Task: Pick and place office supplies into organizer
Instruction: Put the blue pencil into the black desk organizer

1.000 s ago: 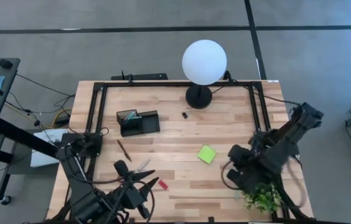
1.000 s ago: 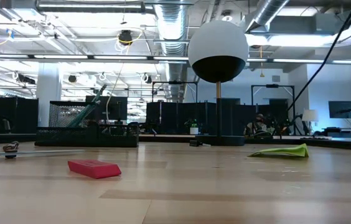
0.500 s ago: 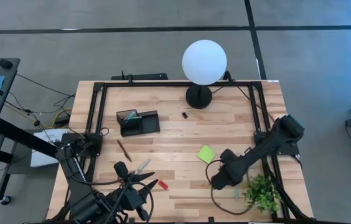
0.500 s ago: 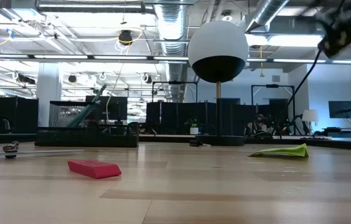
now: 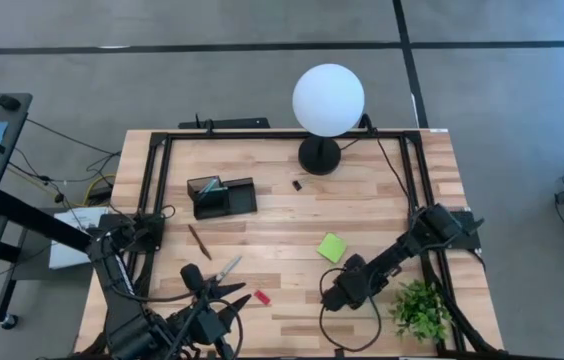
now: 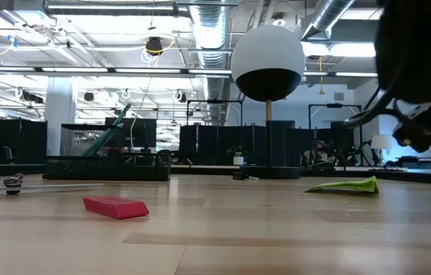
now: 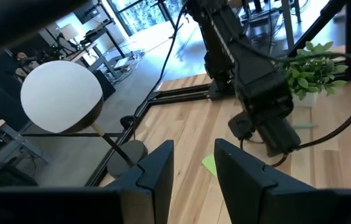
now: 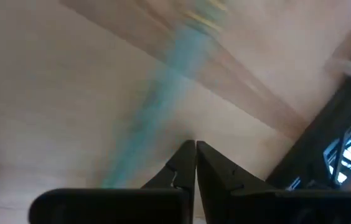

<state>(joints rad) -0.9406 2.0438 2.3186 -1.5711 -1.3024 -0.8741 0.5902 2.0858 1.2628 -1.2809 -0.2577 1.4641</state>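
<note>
The black organizer [image 5: 222,196] stands at the far left of the table, with pens standing in it. A brown pen [image 5: 199,241], a pale thin item [image 5: 228,268], a red piece [image 5: 260,297] and a lime-green sticky pad [image 5: 332,247] lie loose on the wood. A small black clip [image 5: 298,185] lies near the lamp. My right gripper [image 5: 330,296] is shut, low over the table near the pad, and tipped downward. A blurred teal pen [image 8: 157,112] shows just beyond its tips. My left gripper [image 7: 193,152] stands open at the near left, nothing between its fingers.
A white globe lamp [image 5: 328,100] on a round black base [image 5: 319,157] stands at the far middle. A small green plant [image 5: 422,308] sits at the near right corner. A black frame [image 5: 157,180] runs along the table's sides. Bare wood lies in the middle.
My right gripper has come down from high beside the plant toward the table's near edge, tipping to point steeply downward. It now hangs low by the sticky pad. The loose supplies have stayed where they were.
</note>
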